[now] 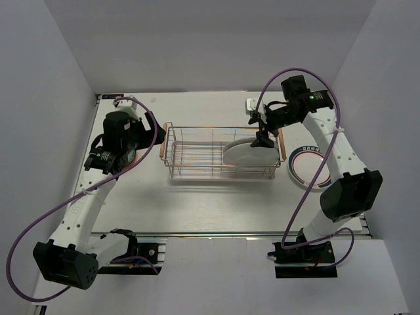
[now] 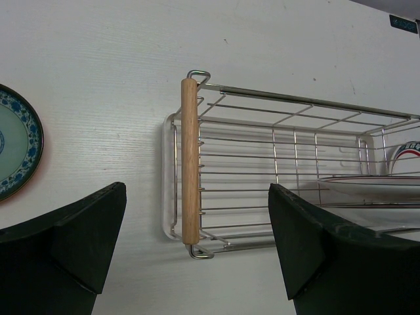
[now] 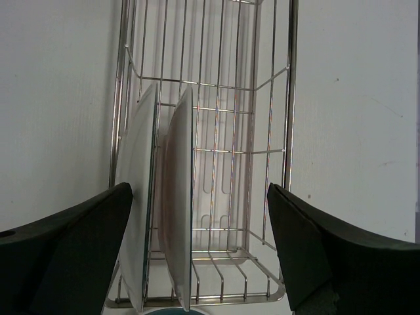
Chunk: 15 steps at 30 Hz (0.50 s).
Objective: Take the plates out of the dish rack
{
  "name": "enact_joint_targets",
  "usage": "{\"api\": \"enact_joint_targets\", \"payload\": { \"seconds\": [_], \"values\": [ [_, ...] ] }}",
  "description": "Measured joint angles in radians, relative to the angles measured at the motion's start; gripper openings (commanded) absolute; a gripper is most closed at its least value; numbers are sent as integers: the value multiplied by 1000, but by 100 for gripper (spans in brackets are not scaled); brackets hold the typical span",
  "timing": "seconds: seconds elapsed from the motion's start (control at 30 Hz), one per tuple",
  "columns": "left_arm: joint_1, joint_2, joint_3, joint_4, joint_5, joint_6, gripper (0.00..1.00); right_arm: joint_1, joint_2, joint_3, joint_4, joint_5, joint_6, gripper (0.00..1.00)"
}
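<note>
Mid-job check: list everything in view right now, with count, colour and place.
dish rack: one, chrome wire with wooden handles, table centre.
plates in rack: two visible, white, on edge at its right end.
ringed plate: one, white with teal and red rim rings, flat right of rack.
patterned plate: one, blue pattern, orange-red rim, flat left of rack.
small white object: one, behind rack, unidentifiable.
left end effector: one, black, open, empty, left of rack.
right end effector: one, black, open, empty, above the racked plates.

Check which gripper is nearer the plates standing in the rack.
Right. The right gripper hovers open over the plates at the dish rack's right end; the left gripper sits beyond the wooden handle at the opposite end.
</note>
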Motion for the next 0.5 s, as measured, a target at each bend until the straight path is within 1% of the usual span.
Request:
{"api": "enact_joint_targets", "payload": {
  "seconds": [0.17,0.33,0.5],
  "values": [
    [0,0,0,0,3,3,98,0,-43,2,10,-8,27,89],
    [0,0,0,0,6,4,98,0,-103,-4,63,4,71,89],
    [0,0,0,0,6,6,98,0,-89,-4,71,11,80,89]
  ]
}}
